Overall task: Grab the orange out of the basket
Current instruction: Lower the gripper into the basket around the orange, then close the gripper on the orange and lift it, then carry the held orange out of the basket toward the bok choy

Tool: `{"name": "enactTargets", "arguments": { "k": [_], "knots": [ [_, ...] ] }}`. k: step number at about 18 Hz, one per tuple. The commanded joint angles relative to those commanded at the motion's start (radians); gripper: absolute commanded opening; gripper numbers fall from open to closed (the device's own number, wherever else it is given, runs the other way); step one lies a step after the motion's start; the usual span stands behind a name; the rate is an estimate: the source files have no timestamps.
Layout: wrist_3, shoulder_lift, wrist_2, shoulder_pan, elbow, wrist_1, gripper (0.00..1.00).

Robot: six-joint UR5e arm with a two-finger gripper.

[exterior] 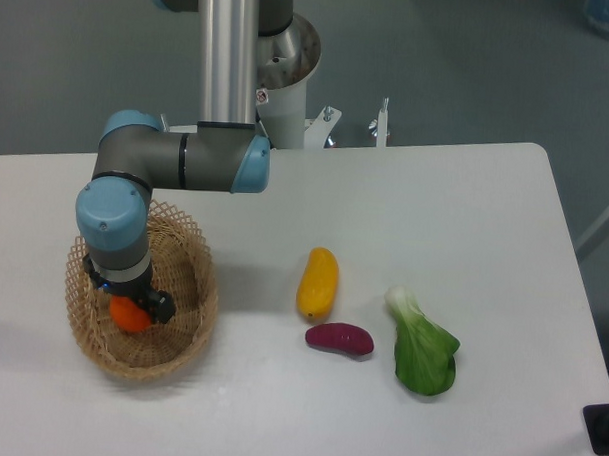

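The bright orange lies inside the tan wicker basket at the table's left. My gripper hangs straight down into the basket, right over the fruit, and the arm's wrist covers the orange's upper half. Only a black finger shows at the orange's right side. The fingers' spacing is hidden by the wrist.
On the white table, right of the basket, lie a yellow-orange elongated fruit, a purple sweet potato and a green bok choy. The arm's base column stands behind the basket.
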Motion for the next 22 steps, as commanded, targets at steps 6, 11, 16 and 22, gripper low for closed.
{"name": "enactTargets", "arguments": {
  "k": [6, 11, 16, 22],
  "knots": [
    [-0.003, 0.021, 0.0, 0.002, 0.018, -0.005, 0.44],
    [0.008, 0.066, -0.001, 0.008, 0.017, -0.006, 0.44],
    [0.015, 0.132, -0.001, 0.083, 0.018, -0.001, 0.44],
    [0.093, 0.155, -0.005, 0.201, 0.025, -0.009, 0.44]
  ]
}}
